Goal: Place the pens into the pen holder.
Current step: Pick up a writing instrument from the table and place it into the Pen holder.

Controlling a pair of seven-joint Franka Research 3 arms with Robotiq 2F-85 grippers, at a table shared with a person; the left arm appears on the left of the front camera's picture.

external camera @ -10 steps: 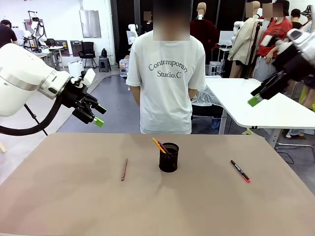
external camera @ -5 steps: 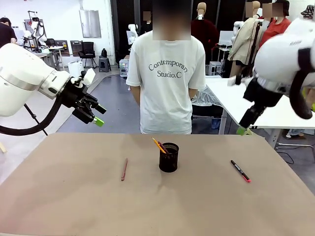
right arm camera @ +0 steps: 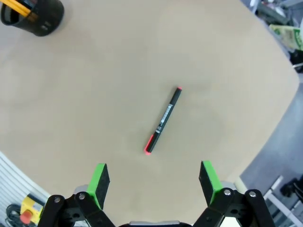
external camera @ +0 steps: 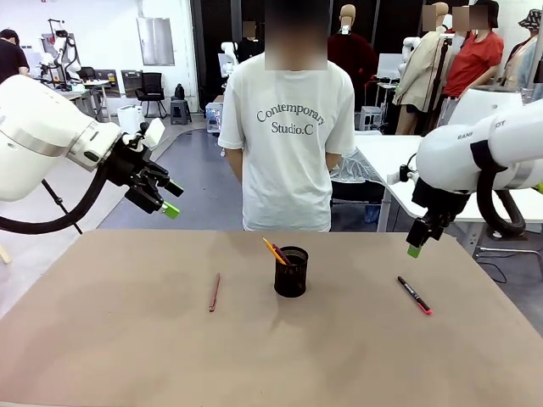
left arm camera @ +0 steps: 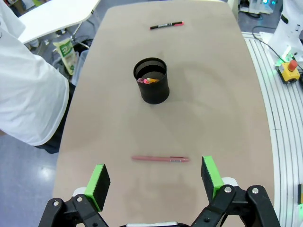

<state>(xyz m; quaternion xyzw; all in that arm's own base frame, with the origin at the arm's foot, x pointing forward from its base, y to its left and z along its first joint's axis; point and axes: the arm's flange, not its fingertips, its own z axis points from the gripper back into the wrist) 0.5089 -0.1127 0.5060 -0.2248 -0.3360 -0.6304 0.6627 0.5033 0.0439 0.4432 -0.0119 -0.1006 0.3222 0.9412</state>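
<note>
A black wire-mesh cylindrical pen holder (external camera: 291, 271) stands upright near the middle of the tan tabletop (external camera: 127, 356), with a yellow-orange pencil (external camera: 273, 250) leaning out of it toward the robot's left. A thin reddish-brown pen (external camera: 214, 292) lies flat on the tabletop to the left of the holder, well apart from it. A black marker with a pink-red end (external camera: 414, 294) lies flat to the holder's right, near the tabletop's right edge. The left end effector (external camera: 172, 199) hangs in the air off the far left corner of the tabletop, released, its green pads spread wide with nothing between them; its wrist camera looks down on the reddish-brown pen lying crosswise below the gap. The right end effector (external camera: 413, 248) points downward above the marker, clear of the tabletop, likewise released and empty, the marker lying slantwise beneath it. A person in a white printed T-shirt (external camera: 288, 127) stands at the far side, behind the holder.
</note>
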